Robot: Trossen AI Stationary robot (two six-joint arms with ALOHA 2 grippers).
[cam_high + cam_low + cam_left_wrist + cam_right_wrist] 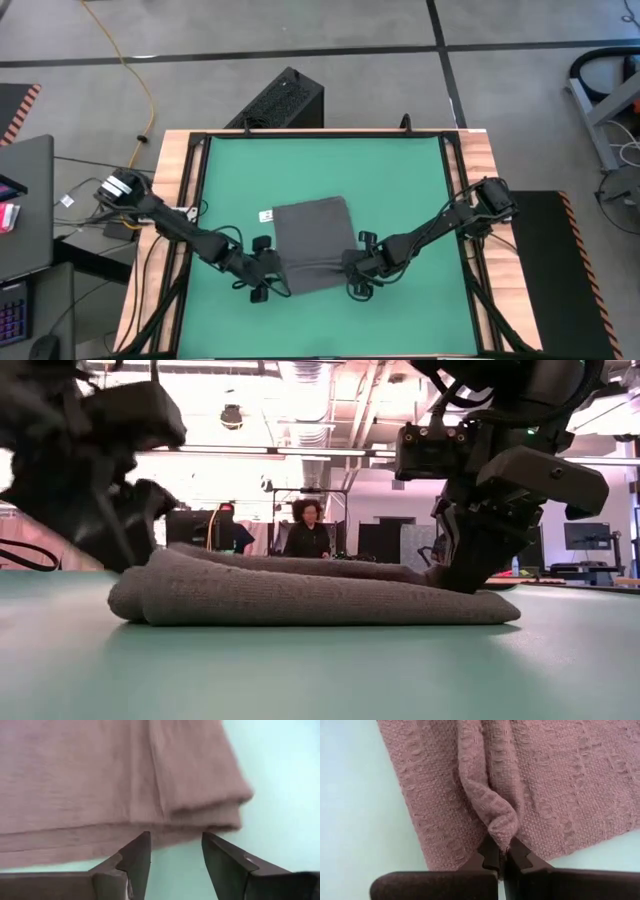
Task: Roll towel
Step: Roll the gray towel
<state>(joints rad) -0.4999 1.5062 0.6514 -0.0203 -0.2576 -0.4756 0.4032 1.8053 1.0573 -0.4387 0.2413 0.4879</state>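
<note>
The dark grey towel (312, 245) lies flat on the green tabletop, with its near part doubled over into a thick fold (320, 600). A small white label (266, 215) sticks out at its left edge. My left gripper (175, 845) is open at the towel's near left corner (235, 805), its fingers just off the edge and touching nothing. My right gripper (504, 851) is shut on the towel at the right edge. In the low view it comes down onto the cloth (470, 575). My right gripper pinches a raised ridge of cloth (499, 827) between its two fingertips, by the towel's right edge near the doubled part. The fingers slant down from the table's right side. The ridge is bunched up at the fingers, and the rest of the towel lies on the table.
Bare green tabletop (330, 165) surrounds the towel, with a wooden frame (180, 190) along its sides. A black box (285, 100) stands on the floor beyond the far edge. People (308, 525) sit in the room behind the table.
</note>
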